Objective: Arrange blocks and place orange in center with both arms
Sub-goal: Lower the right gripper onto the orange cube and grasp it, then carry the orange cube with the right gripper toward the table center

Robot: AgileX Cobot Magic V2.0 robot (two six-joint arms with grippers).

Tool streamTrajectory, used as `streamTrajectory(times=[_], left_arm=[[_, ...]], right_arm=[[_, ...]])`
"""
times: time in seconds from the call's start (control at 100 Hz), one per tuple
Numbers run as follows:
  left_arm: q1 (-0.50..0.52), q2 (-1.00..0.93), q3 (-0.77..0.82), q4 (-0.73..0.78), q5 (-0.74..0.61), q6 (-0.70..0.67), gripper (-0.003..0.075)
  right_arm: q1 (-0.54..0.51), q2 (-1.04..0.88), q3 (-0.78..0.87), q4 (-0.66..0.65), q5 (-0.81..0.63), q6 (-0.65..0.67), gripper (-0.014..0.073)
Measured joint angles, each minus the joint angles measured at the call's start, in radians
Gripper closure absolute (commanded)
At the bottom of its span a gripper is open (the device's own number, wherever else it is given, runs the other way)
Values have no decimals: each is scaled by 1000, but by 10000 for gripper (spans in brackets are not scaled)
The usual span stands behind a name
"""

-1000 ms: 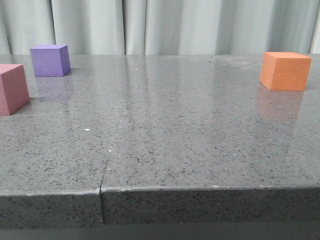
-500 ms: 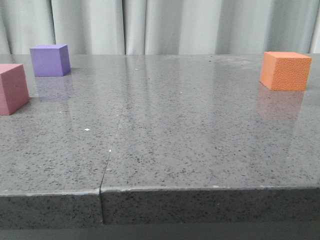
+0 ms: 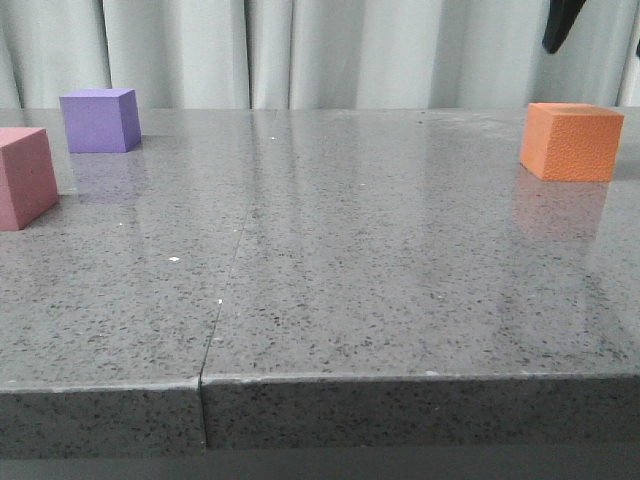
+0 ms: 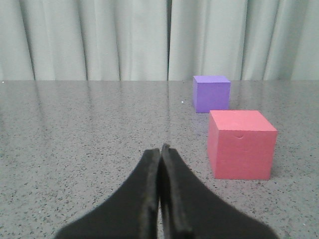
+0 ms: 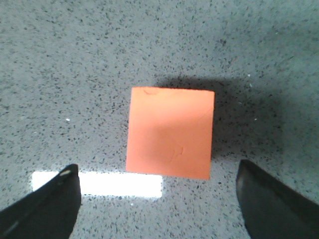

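3 matte cubes rest on the speckled grey stone worktop (image 3: 380,270): the orange cube (image 3: 570,141), finely pebbled, at far right; the purple cube (image 3: 99,120) and pink cube (image 3: 26,177) at far left. The right tool (image 5: 158,191) hangs spread wide above the orange cube. The left tool (image 4: 160,152) is clenched, empty.

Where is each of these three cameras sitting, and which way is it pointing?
Front view: low at the table's edge, looking forward across it to the curtain; a dark bit of the right claw shows.
Left wrist view: low, looking level past the shut left claw at the pink cube and purple cube.
Right wrist view: straight down on the orange cube between open fingers.
Front view also shows all three cubes.
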Motion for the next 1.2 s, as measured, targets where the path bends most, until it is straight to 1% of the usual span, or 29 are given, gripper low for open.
streamTrajectory(times=[0.13,0.31,0.37,0.43,0.48,0.49,0.52,0.59,0.61,0.62,0.65,0.69,0.72,0.86,0.99,1.2], left_arm=[[0,0,0,0,0,0,741],[0,0,0,0,0,0,741],[0,0,0,0,0,0,741],[0,0,0,0,0,0,741],[0,0,0,0,0,0,741],[0,0,0,0,0,0,741],[0,0,0,0,0,0,741],[0,0,0,0,0,0,741],[0,0,0,0,0,0,741],[0,0,0,0,0,0,741],[0,0,0,0,0,0,741],[0,0,0,0,0,0,741],[0,0,0,0,0,0,741],[0,0,0,0,0,0,741],[0,0,0,0,0,0,741],[0,0,0,0,0,0,741]], right_arm=[[0,74,-49,1,25,21,-30],[0,158,-60,9,31,23,-30],[0,180,-60,9,31,23,-25],[0,194,-60,9,31,23,-3],[0,201,-60,9,31,23,34],[0,204,-60,9,31,23,57],[0,208,-60,9,31,23,83],[0,214,-62,11,31,23,183],[0,216,-62,11,31,23,224],[0,216,-62,11,31,24,224],[0,216,-62,11,31,24,270],[0,216,-64,11,31,24,309],[0,216,-64,11,33,24,324],[2,216,-82,21,59,26,326],[29,216,-132,32,79,35,326],[144,216,-221,70,84,83,326]])
